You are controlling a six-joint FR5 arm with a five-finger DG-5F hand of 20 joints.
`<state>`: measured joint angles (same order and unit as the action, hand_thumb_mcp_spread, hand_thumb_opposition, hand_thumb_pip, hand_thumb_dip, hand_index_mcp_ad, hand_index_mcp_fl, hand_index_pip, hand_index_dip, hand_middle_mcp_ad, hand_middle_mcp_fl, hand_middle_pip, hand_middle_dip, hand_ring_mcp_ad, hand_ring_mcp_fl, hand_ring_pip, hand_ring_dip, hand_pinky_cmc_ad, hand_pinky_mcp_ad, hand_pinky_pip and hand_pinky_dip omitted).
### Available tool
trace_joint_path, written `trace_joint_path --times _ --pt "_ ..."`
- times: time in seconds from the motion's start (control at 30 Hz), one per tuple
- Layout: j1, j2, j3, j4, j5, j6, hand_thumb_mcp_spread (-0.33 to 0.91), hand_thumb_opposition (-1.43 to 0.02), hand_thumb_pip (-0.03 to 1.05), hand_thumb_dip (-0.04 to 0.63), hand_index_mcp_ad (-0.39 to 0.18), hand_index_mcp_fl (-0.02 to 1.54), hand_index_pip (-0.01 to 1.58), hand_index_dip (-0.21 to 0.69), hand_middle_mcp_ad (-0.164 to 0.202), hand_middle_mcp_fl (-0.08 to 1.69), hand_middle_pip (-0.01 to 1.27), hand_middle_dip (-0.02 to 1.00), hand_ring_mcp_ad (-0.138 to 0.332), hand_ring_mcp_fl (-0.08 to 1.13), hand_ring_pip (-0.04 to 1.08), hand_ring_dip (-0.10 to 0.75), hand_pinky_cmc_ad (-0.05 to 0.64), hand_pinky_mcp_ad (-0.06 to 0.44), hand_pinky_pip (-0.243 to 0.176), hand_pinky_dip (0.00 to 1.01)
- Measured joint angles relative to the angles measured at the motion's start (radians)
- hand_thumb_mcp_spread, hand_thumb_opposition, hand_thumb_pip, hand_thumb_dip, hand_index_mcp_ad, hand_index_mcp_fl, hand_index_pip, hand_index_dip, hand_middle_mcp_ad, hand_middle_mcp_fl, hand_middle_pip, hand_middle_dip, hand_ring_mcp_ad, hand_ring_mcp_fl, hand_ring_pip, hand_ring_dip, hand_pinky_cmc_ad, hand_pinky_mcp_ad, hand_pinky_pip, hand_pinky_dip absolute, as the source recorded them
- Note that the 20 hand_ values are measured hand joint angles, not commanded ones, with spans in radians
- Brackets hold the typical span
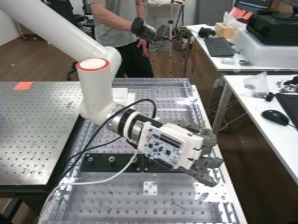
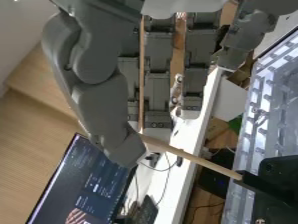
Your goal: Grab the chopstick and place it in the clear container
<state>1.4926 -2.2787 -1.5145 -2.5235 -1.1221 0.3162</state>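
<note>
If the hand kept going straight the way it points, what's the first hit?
Probably the chopstick: in the wrist view it crosses the line just ahead of the hand. Depth is unclear, so it may pass clear; then the white desk looks next.

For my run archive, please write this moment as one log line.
hand over perforated bench | chopstick partly behind hand in wrist view | hold unclear

Orange patch (image 1: 23, 86) on the perforated tabletop (image 1: 26, 130), black mouse (image 1: 275, 117) on a white desk (image 1: 283, 141) beside, perhaps, a keyboard (image 1: 291, 106).
</note>
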Motion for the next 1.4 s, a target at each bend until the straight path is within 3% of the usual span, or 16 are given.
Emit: trace_joint_path --times 0.23,0.27,0.33,0.43,0.67,1.4 --pt "-0.004 -0.001 0.006 -0.014 -0.03 0.004 0.66 -1.04 0.56 0.298 -0.003 0.68 1.24 0.138 -0.014 0.94 0.62 0.75 0.108 0.59 0.1 0.499 0.295 0.248 -0.028 0.18" --pt "-0.004 -0.001 0.007 -0.017 -0.033 0.006 0.66 -1.03 0.62 0.304 -0.003 0.69 1.19 0.126 -0.014 0.94 0.6 0.77 0.108 0.6 0.09 0.499 0.295 0.246 -0.028 0.18" --pt "-0.005 -0.001 0.006 -0.018 -0.037 0.009 0.64 -1.02 0.73 0.312 -0.003 0.62 1.12 0.108 -0.014 0.96 0.56 0.76 0.106 0.56 0.09 0.499 0.293 0.258 -0.031 0.18" --pt "-0.004 0.0 0.001 -0.014 -0.036 0.013 0.57 -0.97 0.74 0.323 -0.012 0.49 1.06 0.094 -0.012 0.85 0.5 0.75 0.103 0.51 0.09 0.499 0.29 0.258 -0.028 0.18" --pt "-0.003 0.005 -0.011 -0.01 -0.027 0.02 0.5 -0.94 0.8 0.344 -0.024 0.45 1.03 0.072 -0.012 0.78 0.49 0.71 0.103 0.49 0.09 0.499 0.284 0.257 -0.028 0.18" --pt "-0.002 0.022 -0.039 0.003 -0.008 0.016 0.48 -0.91 0.77 0.342 -0.065 0.47 1.03 0.047 -0.012 0.79 0.5 0.69 0.106 0.48 0.09 0.499 0.283 0.258 -0.028 0.18"
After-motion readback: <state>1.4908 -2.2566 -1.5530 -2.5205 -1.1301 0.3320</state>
